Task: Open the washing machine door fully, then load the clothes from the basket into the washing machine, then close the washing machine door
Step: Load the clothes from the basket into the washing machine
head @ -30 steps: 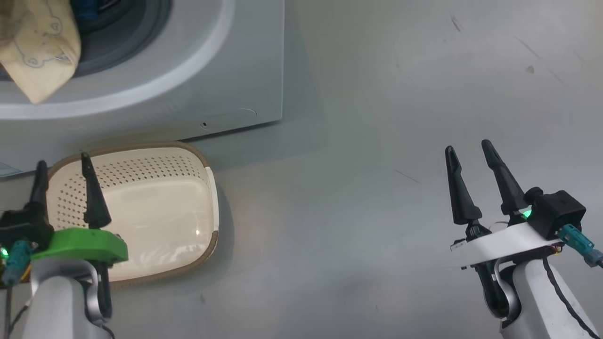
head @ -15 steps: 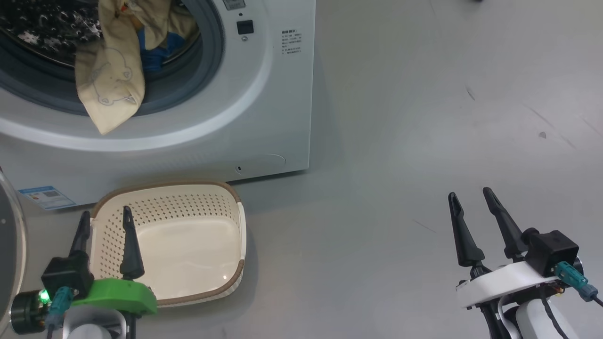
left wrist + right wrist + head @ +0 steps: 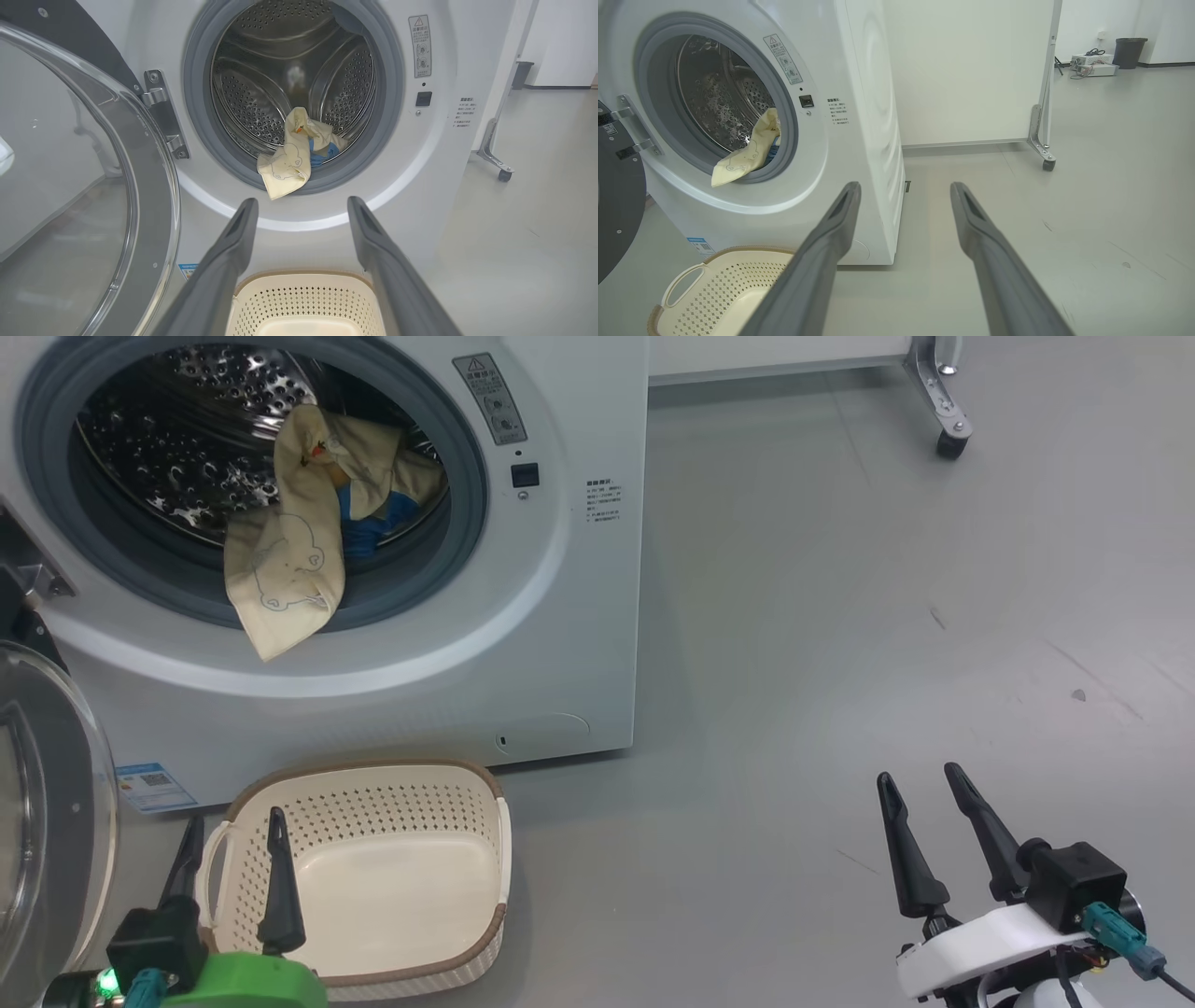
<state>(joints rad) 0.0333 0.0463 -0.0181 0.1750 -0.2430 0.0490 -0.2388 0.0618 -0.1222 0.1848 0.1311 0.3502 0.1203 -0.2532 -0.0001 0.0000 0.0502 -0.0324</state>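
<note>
The clothes [image 3: 285, 574], 1 pale yellow garment, hang half out of the 1 washing machine [image 3: 579, 616] over its grey ring [image 3: 470, 513]; the 1 washing machine door [image 3: 84, 186] stands swung open and 1 basket [image 3: 373, 803] sits on the floor [image 3: 794, 663] just before it. The 2 pincers, left gripper [image 3: 233, 821] and right gripper [image 3: 918, 779], are spread wide, holding nothing. Since the earlier frames the head camera has tilted up; both grippers have risen too.

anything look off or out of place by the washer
Yes: the clothes are not fully in; a pale yellow flap hangs out over the grey rubber ring, where the open washing machine door might pinch it.
</note>
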